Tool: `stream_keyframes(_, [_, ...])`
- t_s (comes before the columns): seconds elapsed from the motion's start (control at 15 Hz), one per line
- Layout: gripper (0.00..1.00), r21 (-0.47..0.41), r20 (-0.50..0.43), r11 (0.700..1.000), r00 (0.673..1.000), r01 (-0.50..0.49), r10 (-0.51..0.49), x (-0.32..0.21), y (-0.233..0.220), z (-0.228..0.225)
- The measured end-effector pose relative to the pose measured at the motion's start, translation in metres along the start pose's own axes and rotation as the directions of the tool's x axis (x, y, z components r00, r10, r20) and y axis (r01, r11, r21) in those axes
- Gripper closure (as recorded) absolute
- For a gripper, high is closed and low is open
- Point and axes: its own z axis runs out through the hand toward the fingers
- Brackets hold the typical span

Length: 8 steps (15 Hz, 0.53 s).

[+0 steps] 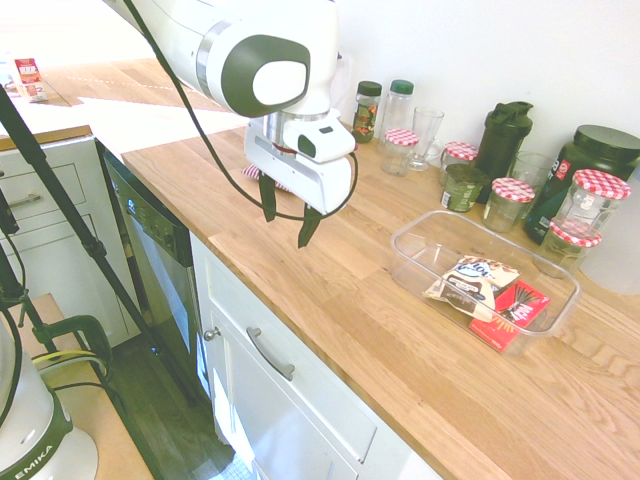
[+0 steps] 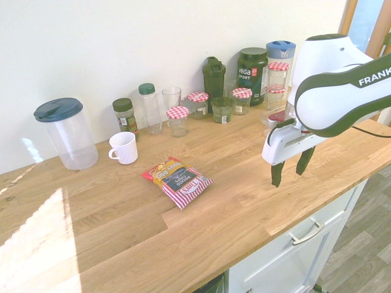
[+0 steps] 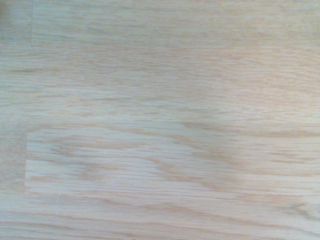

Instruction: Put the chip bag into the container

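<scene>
The chip bag (image 2: pixel 178 181), striped red and white at its edges with a dark blue and orange centre, lies flat on the wooden counter. In the first exterior view only a striped corner (image 1: pixel 254 172) peeks out behind the arm. My gripper (image 2: pixel 289 170) hangs open and empty above bare wood, in front of the bag there. The container (image 1: pixel 420 228), a clear shallow tub, stands on the counter to the right of my gripper (image 1: pixel 288 215). The wrist view shows nothing but wood grain.
Inside the tub lie a white-and-brown snack bag (image 1: pixel 472 282) and a flat red box (image 1: pixel 510 312). Jars with red-checked lids (image 1: pixel 512 200), glasses, bottles and a dark shaker (image 1: pixel 503 135) line the wall. A white mug (image 2: pixel 124 148) and a clear pitcher (image 2: pixel 65 134) stand behind the bag.
</scene>
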Motion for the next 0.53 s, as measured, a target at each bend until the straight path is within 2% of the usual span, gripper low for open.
stream_keyframes(0.2, [0.0,-0.041,-0.046,0.999,0.999,-0.015,0.013,-0.008,-0.007,0.001])
stream_keyframes(0.53, [0.0,-0.091,-0.152,0.996,0.988,-0.018,0.004,-0.063,-0.068,-0.024])
